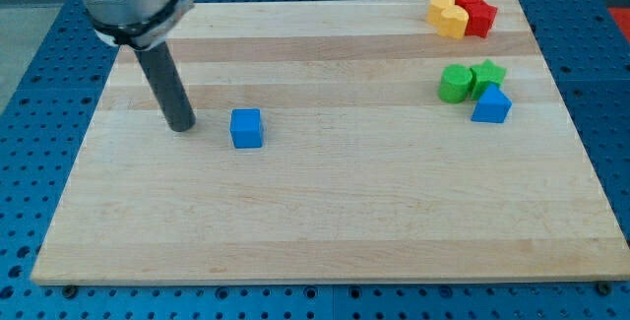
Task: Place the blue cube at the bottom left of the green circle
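Note:
The blue cube (246, 128) sits on the wooden board (325, 222), left of its middle. The green circle (455, 83) stands far to the view's right, touching a green star (487, 73). My tip (181, 125) rests on the board just left of the blue cube, with a small gap between them. The dark rod rises from it toward the view's top left.
A blue triangular block (491, 106) lies just below and to the right of the green circle, against the green star. Two yellow blocks (448, 14) and two red blocks (475, 10) cluster at the board's top right corner.

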Motion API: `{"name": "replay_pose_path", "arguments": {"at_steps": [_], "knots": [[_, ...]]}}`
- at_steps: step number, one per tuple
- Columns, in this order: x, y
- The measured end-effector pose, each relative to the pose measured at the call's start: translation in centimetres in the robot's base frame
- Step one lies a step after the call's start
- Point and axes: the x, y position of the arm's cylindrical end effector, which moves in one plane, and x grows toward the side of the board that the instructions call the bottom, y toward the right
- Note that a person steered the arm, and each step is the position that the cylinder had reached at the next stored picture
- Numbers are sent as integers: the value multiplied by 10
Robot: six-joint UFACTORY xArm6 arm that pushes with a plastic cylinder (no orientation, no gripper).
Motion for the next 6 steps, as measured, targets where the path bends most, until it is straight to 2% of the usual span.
{"name": "replay_pose_path", "arguments": {"at_steps": [2,3,4,5,6], "knots": [[2,140],[2,147],[2,80],[17,49],[50,83]]}}
